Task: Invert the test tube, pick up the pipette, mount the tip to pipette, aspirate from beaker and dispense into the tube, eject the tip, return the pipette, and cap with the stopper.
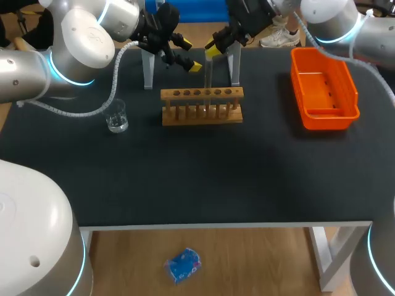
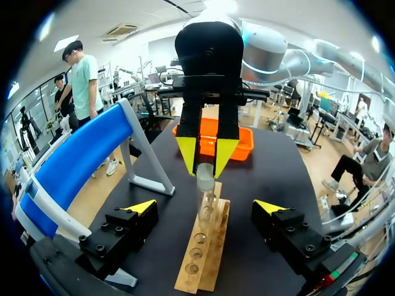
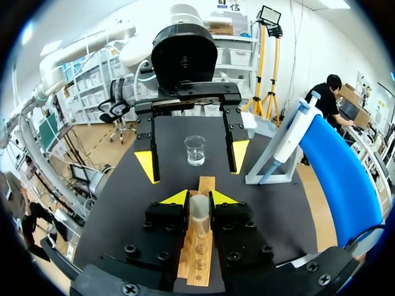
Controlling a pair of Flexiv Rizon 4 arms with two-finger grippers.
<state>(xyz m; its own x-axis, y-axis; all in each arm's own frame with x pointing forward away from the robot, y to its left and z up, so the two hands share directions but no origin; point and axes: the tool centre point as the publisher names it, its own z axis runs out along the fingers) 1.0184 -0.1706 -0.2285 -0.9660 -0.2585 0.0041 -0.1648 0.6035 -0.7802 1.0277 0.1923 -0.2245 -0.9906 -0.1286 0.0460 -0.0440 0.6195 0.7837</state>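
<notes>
1 test tube (image 3: 199,217): pinched upright in right gripper (image 3: 199,198), lower end at wooden rack (image 2: 216,240). Left gripper (image 2: 203,207): spread wide, facing it. Advice: lift clear of the rack, then rotate slowly.

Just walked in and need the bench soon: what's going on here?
The right gripper is shut on the test tube, held upright at the wooden rack. The left gripper hangs open, facing it. The pipette sits on its stand and the beaker stands apart, so the job looks barely begun.
</notes>
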